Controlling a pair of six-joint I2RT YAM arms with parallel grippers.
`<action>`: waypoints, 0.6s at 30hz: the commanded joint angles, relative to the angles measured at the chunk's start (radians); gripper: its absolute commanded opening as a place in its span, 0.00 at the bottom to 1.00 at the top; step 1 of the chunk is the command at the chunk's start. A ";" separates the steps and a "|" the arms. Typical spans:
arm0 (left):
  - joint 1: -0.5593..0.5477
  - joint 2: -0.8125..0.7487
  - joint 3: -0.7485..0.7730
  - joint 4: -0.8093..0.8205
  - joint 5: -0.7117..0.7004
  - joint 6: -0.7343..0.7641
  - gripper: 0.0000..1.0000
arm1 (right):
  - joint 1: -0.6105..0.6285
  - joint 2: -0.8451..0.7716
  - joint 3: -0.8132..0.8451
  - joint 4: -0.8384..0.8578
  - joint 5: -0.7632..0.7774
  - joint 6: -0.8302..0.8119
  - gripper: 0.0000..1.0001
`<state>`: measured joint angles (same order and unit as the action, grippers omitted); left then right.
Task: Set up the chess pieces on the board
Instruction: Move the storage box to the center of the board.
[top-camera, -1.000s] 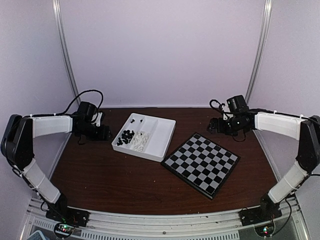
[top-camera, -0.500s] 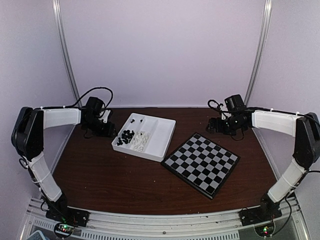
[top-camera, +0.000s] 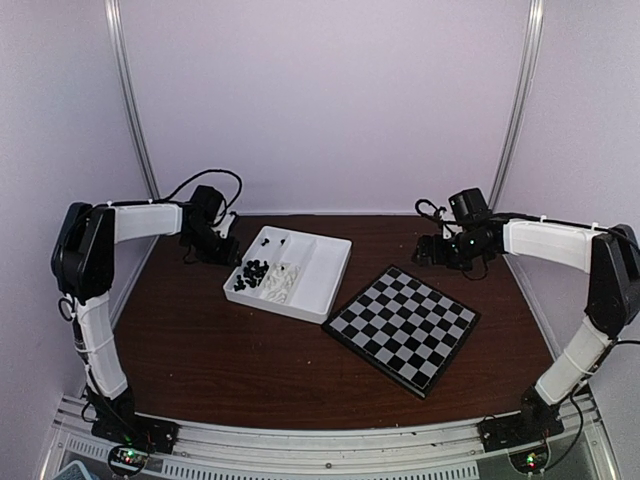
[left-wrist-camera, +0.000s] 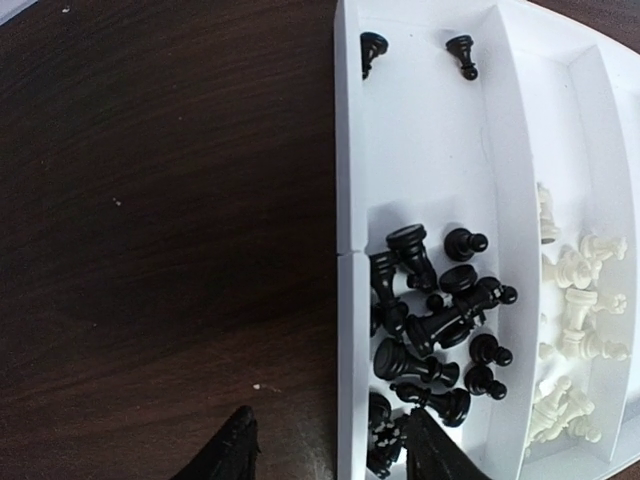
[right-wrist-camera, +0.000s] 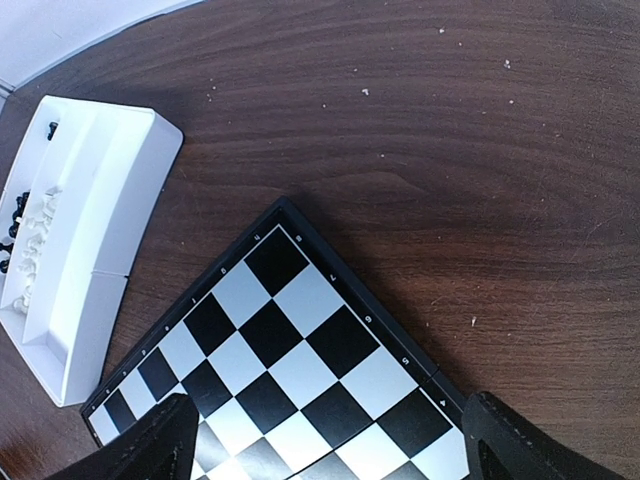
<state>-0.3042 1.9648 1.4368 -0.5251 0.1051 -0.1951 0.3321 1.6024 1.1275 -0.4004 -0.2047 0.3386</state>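
The left tool (left-wrist-camera: 333, 455), fingers spread, straddles the wall of the white tray (left-wrist-camera: 346, 150) with black chess pieces (left-wrist-camera: 430, 320) just ahead, while the right tool (right-wrist-camera: 330, 450), spread wide, hangs over the board (right-wrist-camera: 300, 340).

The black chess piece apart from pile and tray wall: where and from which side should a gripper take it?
Probably pinch the small black plastic chess piece across its narrow waist, coming from above: the walls of the white plastic divided tray block sideways approach, and nothing crowds it.
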 joint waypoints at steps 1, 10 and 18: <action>-0.035 0.047 0.074 -0.039 -0.039 0.041 0.49 | 0.005 0.022 0.031 -0.004 0.022 -0.010 0.95; -0.038 0.104 0.143 -0.084 -0.090 0.038 0.33 | 0.005 0.024 0.029 -0.005 0.025 -0.010 0.95; -0.041 0.146 0.178 -0.132 -0.137 0.039 0.27 | 0.005 0.024 0.026 -0.010 0.029 -0.010 0.95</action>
<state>-0.3443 2.0872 1.5856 -0.6186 -0.0006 -0.1658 0.3321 1.6180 1.1290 -0.4011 -0.2020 0.3386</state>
